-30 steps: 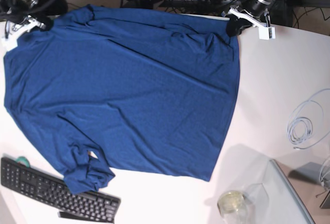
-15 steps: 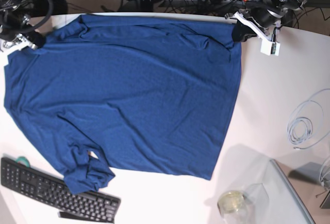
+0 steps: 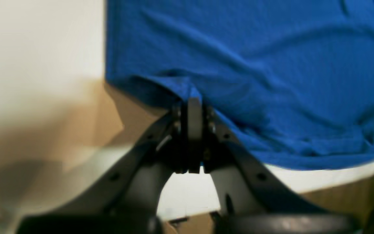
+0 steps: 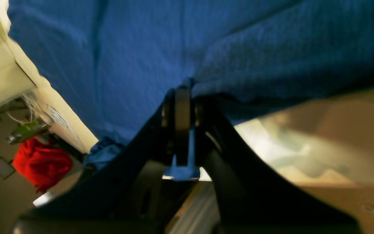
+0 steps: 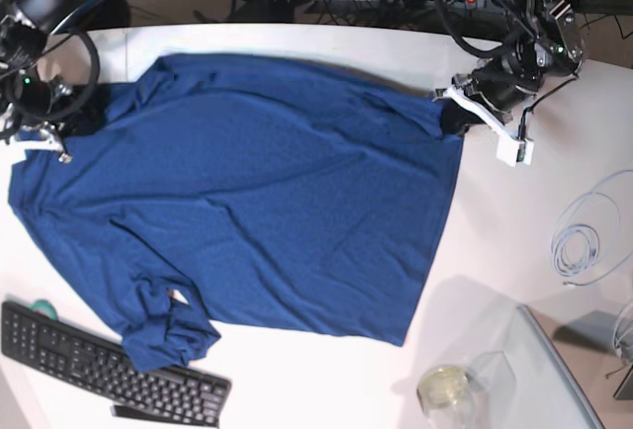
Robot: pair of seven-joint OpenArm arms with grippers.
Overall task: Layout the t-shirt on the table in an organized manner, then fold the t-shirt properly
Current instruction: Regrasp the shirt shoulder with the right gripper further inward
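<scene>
Both grippers, left gripper (image 3: 190, 107) and right gripper (image 4: 182, 94), clamped on the t-shirt (image 5: 247, 202), have lifted its edge a little and carried it forward, flattening it for folding.

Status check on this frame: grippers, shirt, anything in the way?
Left gripper and right gripper both shut on shirt edge. Shirt spread on table, one sleeve bunched. Keyboard touching that sleeve.
</scene>
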